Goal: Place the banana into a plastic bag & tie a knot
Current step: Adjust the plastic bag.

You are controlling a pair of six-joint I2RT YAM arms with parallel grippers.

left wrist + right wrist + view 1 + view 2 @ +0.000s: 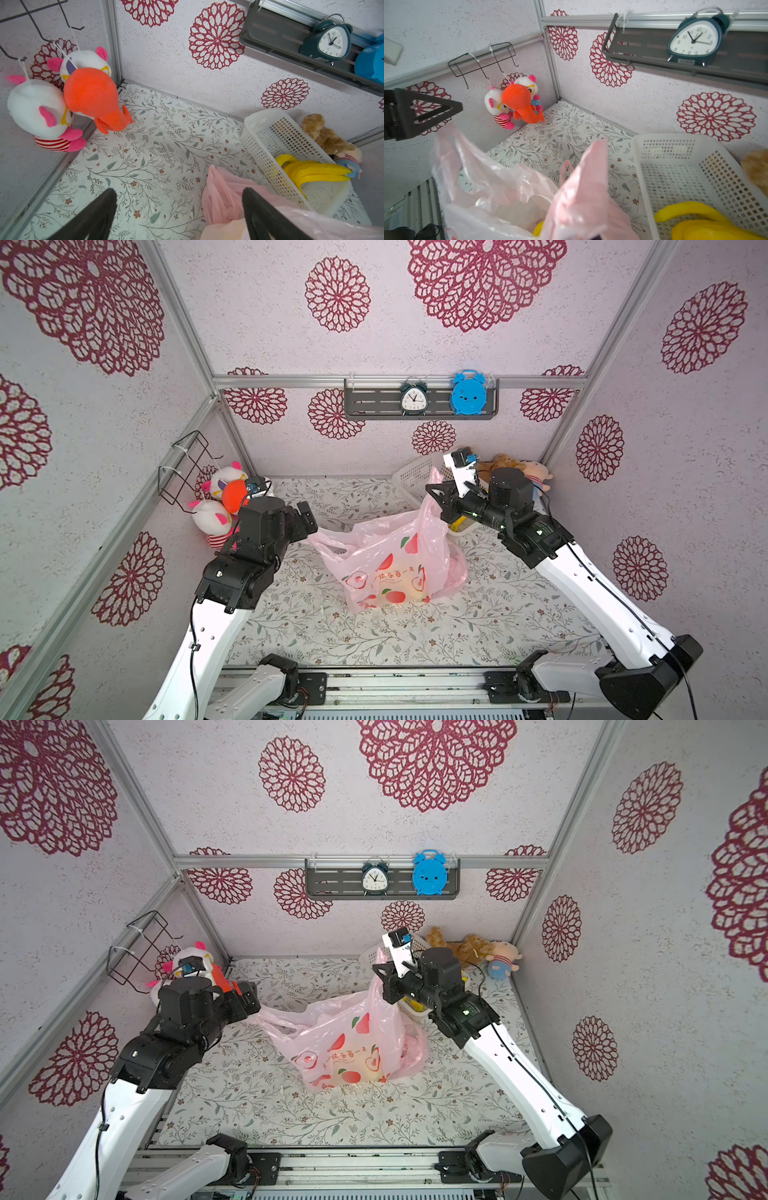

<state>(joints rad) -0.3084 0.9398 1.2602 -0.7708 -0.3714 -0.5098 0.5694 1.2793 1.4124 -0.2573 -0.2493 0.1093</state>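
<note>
Already in the bag (390,564): a yellow shape glows through the film low down, and a yellow bit shows in its mouth in the right wrist view. This is probably the banana (410,593), though the film blurs it.
Where the bag stands: on the table (332,635), between the two arms, mouth up.
Feel of the bag: thin, light, slippery film that sags and crumples. It is best taken by its two handles, well bunched, for the knot.
Feel of the banana: likely firm, smooth and light, no strain on the film.
Fingers of the right gripper (438,499): closed, pinching the raised handle (434,481) and holding it up.
Fingers of the left gripper (178,191): wide apart, gripping nothing; the loose handle (220,197) lies just beside one finger.
Behind the bag, the basket (268,126): white, holding other bananas (315,170) at one end.
</note>
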